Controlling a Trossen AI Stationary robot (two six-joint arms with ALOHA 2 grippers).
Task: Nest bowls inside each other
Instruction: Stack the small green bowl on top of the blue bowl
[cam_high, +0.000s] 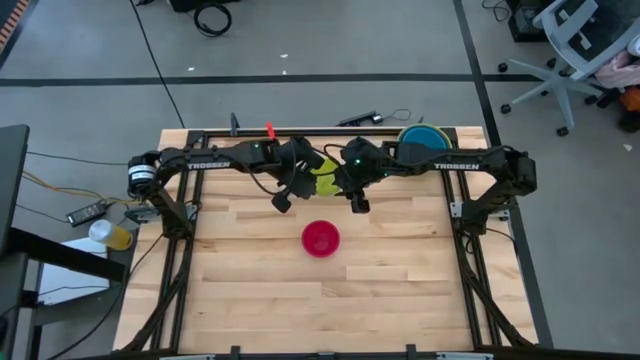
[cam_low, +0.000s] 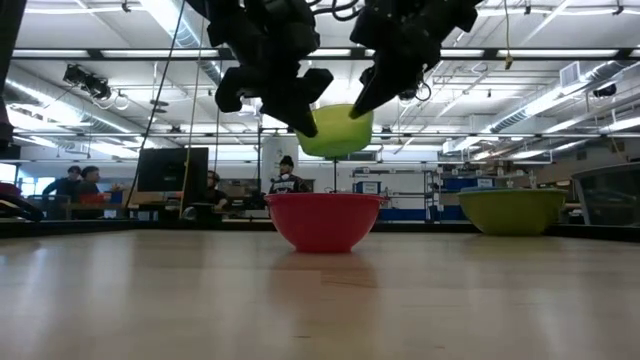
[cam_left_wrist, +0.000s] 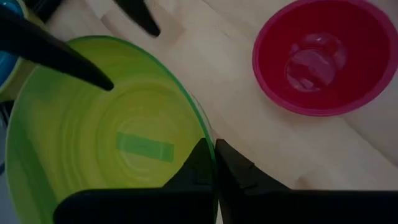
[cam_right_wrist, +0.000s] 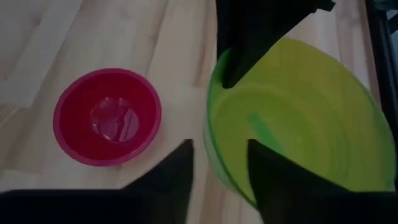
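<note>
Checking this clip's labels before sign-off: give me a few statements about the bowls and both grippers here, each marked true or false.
1. The lime-green bowl is held up off the table. True.
2. The left gripper is pinched shut on the lime-green bowl's rim. True.
3. The magenta-red bowl sits inside the lime-green bowl. False: it stands alone on the table.
4. The right gripper is far from the lime-green bowl. False: its jaws straddle the rim.
5. The magenta-red bowl lies upside down. False: it is upright and empty.
</note>
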